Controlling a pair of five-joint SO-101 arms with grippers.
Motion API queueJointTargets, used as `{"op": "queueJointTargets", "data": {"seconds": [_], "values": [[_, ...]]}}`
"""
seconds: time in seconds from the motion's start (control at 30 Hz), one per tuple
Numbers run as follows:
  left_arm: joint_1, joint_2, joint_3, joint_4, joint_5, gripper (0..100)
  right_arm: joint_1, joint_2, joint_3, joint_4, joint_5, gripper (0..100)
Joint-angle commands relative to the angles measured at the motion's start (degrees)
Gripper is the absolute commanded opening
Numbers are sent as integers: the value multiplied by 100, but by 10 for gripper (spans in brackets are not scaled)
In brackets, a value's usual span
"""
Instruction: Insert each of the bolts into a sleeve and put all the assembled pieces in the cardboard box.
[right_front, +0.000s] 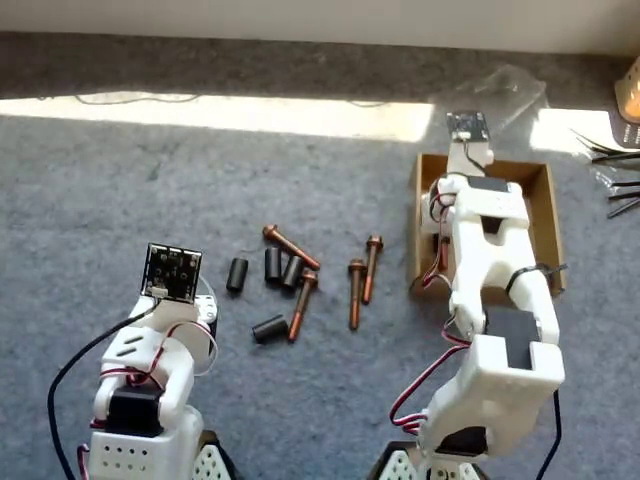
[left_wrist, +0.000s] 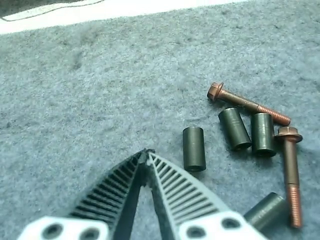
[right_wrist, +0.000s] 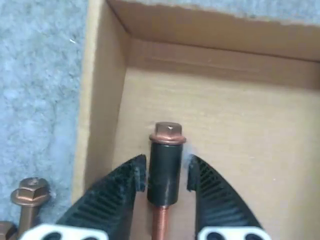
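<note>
Grey carpet (right_front: 110, 200) covers the whole work surface, with a bright strip of sunlight (right_front: 220, 112) across its far side. On the right gripper (right_wrist: 165, 169) the black ribbed fingers (right_wrist: 122, 192) stand parted, one on each side of a dark sleeve (right_wrist: 164, 175) with a copper bolt (right_wrist: 167, 132) pushed through it — head at one end, threaded shank out the other. A thin gap shows between the sleeve and at least one finger, so the fingers bracket the piece rather than pinch it. This assembled piece sits inside the cardboard box (right_wrist: 105, 110), near one side wall. In the high view the right arm (right_front: 495, 270) stretches over the box, which lies on the carpet to the right of the loose parts.

The left gripper (left_wrist: 147, 154) has its fingers pressed together at the tips, nothing between them, over bare carpet. Near it lies one loose sleeve (left_wrist: 194, 148). Two more sleeves (left_wrist: 235, 128) lie side by side past that one, and a fourth sleeve (left_wrist: 265, 210) lies apart — just beside a bolt. Four loose bolts (right_front: 356, 292) lie on the carpet between the two arms.
</note>
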Motion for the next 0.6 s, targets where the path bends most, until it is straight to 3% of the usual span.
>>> {"op": "queueJointTargets", "data": {"seconds": [0.0, 0.33, 0.57], "values": [[119, -92, -22, -9, -35, 5, 40, -119, -295, 13, -26, 139], [119, -92, 119, -149, -35, 5, 22, -884, -505, 268, -53, 139], [-479, -92, 127, -369, -9, 5, -585, -2290, -462, 945, -53, 139]]}}
